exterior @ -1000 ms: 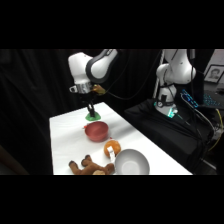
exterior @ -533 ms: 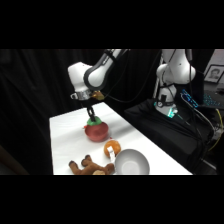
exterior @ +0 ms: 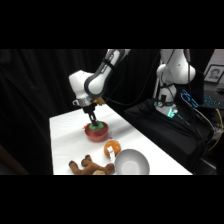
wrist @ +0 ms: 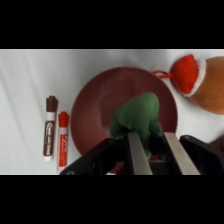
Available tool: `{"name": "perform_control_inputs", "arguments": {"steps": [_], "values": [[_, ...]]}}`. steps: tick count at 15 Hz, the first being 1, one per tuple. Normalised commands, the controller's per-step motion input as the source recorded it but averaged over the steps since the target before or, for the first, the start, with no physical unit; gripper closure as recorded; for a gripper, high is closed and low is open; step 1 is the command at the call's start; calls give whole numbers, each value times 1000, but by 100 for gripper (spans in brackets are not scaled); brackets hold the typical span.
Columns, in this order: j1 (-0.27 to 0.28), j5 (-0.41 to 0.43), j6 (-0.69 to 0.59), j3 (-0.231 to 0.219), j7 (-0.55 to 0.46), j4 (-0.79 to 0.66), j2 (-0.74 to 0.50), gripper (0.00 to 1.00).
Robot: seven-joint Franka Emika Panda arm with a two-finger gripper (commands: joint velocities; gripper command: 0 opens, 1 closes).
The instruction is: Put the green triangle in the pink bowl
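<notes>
The claw (wrist: 150,150) hangs directly over the pink bowl (wrist: 100,107), its two fingers (wrist: 138,152) closed narrowly on the green triangle (wrist: 136,117), which sits between the fingertips just above the bowl's inside; whether the block touches the bowl's floor cannot be told. In the side view the white arm reaches down from above to the far part of the tabletop (exterior: 65,145), and the claw (exterior: 95,121) ends right at the pink bowl (exterior: 96,132), with a bit of green (exterior: 97,125) showing at the bowl's rim. Nearer the camera on the same tabletop stand a larger grey-white bowl (exterior: 131,163), an orange and white rounded thing (exterior: 112,147) just beside it, and a brown plush toy (exterior: 90,167) at the front edge. The wrist view shows two markers lying side by side on the white surface, apart from the bowl: a brown-capped one (wrist: 49,127) and a red one (wrist: 63,138). On the bowl's other side lies a red and white piece (wrist: 189,75) against something brown (wrist: 216,85).
</notes>
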Motion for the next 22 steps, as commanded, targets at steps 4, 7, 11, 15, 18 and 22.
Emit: {"name": "perform_control_inputs", "arguments": {"steps": [4,7,11,15,18,22], "values": [[-108,143,86,94,-87,168,159,93],[-112,141,69,94,-76,180,141,94],[-102,134,38,94,-56,210,132,50],[-94,128,27,85,-41,201,109,16],[-84,98,-51,66,-25,157,43,0],[-67,60,-188,50,-30,57,-105,0]]}}
